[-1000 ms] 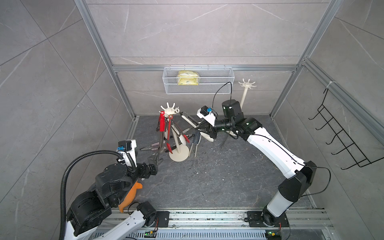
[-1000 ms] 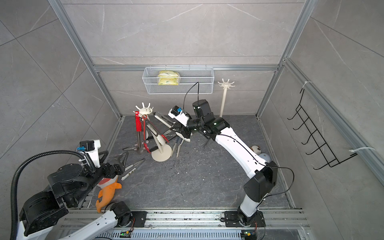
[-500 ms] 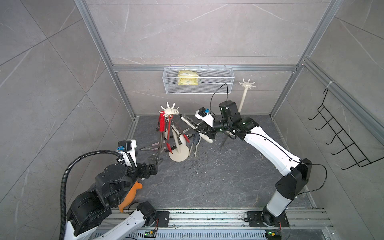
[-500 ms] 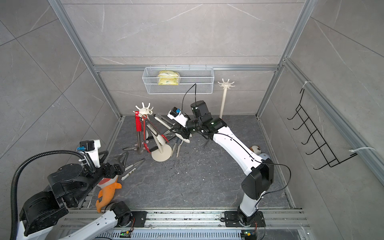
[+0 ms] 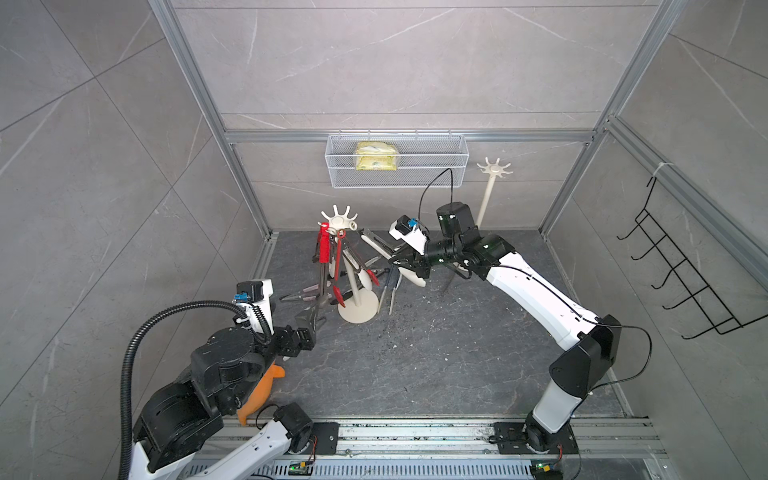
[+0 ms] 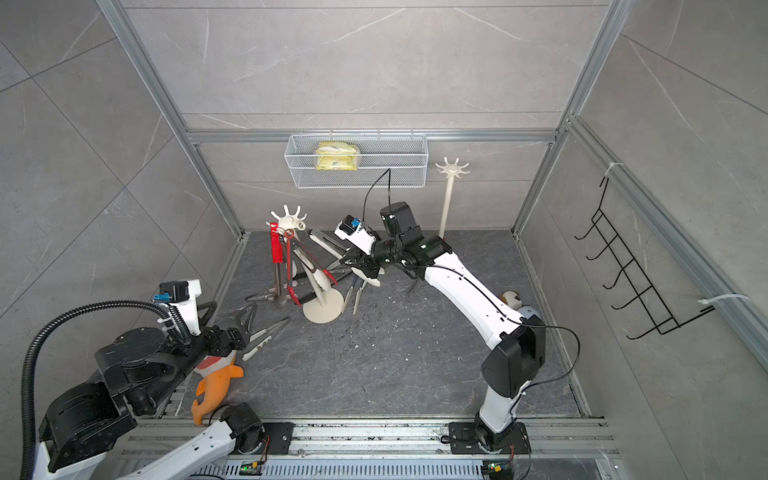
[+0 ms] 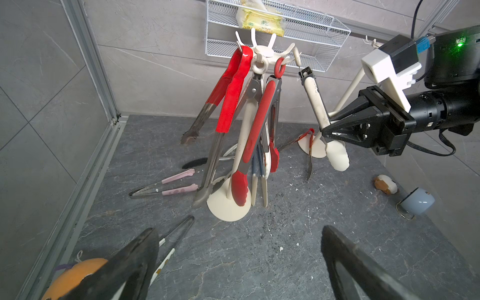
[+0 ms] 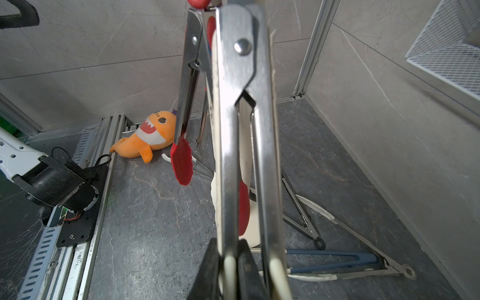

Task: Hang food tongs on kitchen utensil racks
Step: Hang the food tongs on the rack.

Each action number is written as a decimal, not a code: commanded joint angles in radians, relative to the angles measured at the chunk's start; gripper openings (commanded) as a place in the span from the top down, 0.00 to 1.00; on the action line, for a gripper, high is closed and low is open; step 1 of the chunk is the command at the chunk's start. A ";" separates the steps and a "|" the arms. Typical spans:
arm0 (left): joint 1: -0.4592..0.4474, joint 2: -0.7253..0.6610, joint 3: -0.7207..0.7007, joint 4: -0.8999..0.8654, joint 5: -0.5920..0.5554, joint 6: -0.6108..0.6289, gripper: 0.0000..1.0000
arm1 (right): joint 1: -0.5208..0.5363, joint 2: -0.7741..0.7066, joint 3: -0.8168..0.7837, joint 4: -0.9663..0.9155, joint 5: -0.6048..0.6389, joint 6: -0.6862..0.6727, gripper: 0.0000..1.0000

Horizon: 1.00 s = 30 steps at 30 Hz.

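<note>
1. Grey stone floor carries a cream utensil rack; since a second ago, we see the right gripper edged closer to it.
2. It clamps narrowly on cream-tipped tongs, whose ring end is just beside a rack hook.
3. Our left gripper hangs wide and empty.
4. Hanging red tongs crowd the hooks; pink-tipped tongs lie on the floor.
</note>
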 commanded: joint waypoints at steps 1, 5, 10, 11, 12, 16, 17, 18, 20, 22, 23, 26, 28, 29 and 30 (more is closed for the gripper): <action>-0.003 -0.012 0.005 0.019 -0.013 -0.005 0.01 | 0.002 0.011 0.023 -0.006 0.004 -0.015 1.00; -0.003 -0.012 0.006 0.019 -0.013 -0.004 0.01 | 0.003 0.012 0.020 -0.004 0.013 -0.015 1.00; -0.003 -0.013 0.006 0.018 -0.013 -0.004 0.01 | 0.002 0.016 0.017 -0.001 0.019 -0.010 1.00; -0.003 -0.014 0.005 0.018 -0.013 -0.006 0.01 | 0.002 0.016 0.017 -0.002 0.020 -0.010 1.00; -0.004 -0.013 0.004 0.018 -0.014 -0.006 0.01 | 0.002 0.019 0.017 -0.002 0.020 -0.009 1.00; -0.003 -0.013 0.005 0.015 -0.013 -0.009 0.01 | 0.002 0.020 0.019 -0.004 0.022 -0.005 0.99; -0.003 -0.014 0.006 0.015 -0.013 -0.010 0.01 | 0.002 0.021 0.019 -0.004 0.024 -0.004 0.92; -0.003 -0.014 0.006 0.016 -0.014 -0.010 0.00 | 0.002 0.020 0.020 -0.005 0.024 -0.004 0.88; -0.003 -0.013 0.005 0.017 -0.015 -0.009 0.00 | 0.002 0.019 0.019 -0.001 0.024 0.000 0.84; -0.003 -0.010 0.007 0.018 -0.014 -0.008 0.01 | 0.002 0.014 0.014 0.007 0.026 0.002 0.74; -0.003 -0.009 0.007 0.019 -0.015 -0.006 0.01 | 0.002 0.014 0.012 0.010 0.029 0.004 0.70; -0.004 -0.007 0.007 0.021 -0.014 -0.006 0.01 | 0.002 0.011 0.011 0.010 0.034 0.006 0.56; -0.003 -0.006 0.007 0.022 -0.014 -0.003 0.00 | 0.002 0.007 0.010 0.017 0.048 0.014 0.46; -0.003 -0.004 0.009 0.024 -0.014 -0.003 0.01 | 0.002 0.004 0.009 0.020 0.059 0.016 0.44; -0.003 -0.004 0.009 0.025 -0.014 -0.003 0.01 | 0.002 0.001 0.008 0.029 0.073 0.029 0.42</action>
